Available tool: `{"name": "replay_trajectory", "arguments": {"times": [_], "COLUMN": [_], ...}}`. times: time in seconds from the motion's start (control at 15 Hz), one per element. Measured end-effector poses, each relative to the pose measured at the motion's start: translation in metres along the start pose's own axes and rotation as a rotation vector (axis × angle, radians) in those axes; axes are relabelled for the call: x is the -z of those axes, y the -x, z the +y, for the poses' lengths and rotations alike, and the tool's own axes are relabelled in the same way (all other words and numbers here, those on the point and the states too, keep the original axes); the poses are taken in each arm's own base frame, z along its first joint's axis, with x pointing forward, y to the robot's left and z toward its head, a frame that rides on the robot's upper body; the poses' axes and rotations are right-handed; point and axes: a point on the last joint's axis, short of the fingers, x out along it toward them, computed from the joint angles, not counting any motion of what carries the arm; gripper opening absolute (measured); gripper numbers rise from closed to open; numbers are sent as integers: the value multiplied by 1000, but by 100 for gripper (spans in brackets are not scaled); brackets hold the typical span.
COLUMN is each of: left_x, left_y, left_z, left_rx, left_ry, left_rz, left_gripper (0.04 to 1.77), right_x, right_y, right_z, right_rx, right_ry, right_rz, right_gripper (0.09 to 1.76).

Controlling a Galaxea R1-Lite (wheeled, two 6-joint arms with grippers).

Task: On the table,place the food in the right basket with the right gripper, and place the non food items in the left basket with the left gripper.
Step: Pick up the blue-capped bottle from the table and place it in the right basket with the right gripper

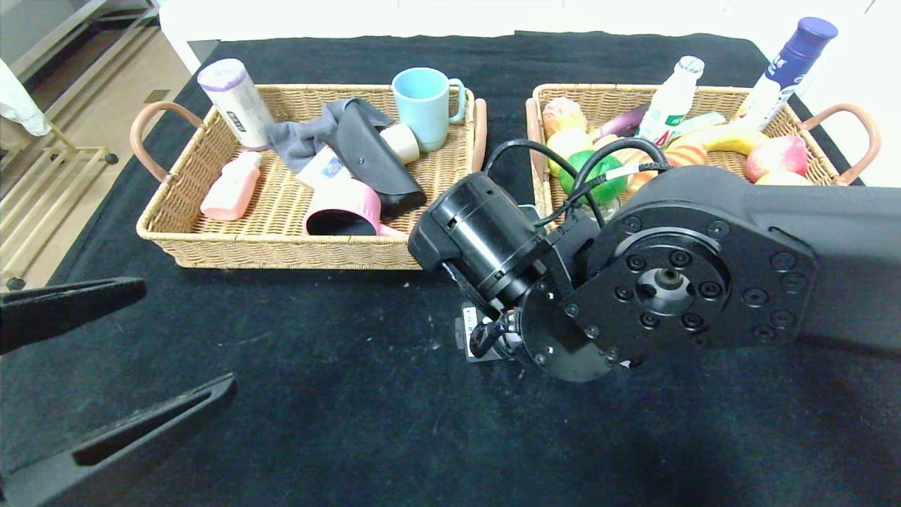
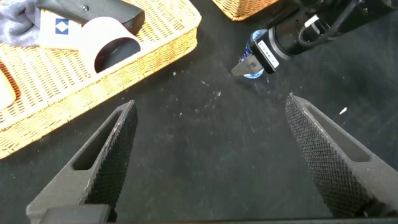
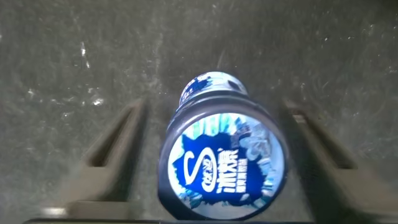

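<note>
Two baskets stand side by side toward the far edge of the bench. The left basket holds a cup at its far right, a cylinder at its far left corner, a cloth and a case in the middle, and a small bottle near its left wall. The right basket holds fruit and two bottles along its far wall. In front of the gap between the baskets, a bottle stands on the bench between the right hand's fingers. The left hand hangs over the near left corner.
</note>
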Motion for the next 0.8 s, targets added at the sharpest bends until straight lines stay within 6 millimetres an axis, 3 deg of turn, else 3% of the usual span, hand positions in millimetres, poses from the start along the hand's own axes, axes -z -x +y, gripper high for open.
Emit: {"name": "replay_trajectory", "arguments": {"times": [0.27, 0.8], "left_x": [1, 2], "left_y": [-1, -3], "left_z": [0, -1], "left_rx": [1, 3], "left_ry": [-1, -9], "left_rz": [5, 10], "left_gripper": [172, 172], "right_x": [2, 3], "right_y": [-2, -4], "right_z": [1, 2], "right_rx": [3, 7], "right_ry": [6, 8], "right_rz": [6, 9], "right_gripper": [94, 89]}}
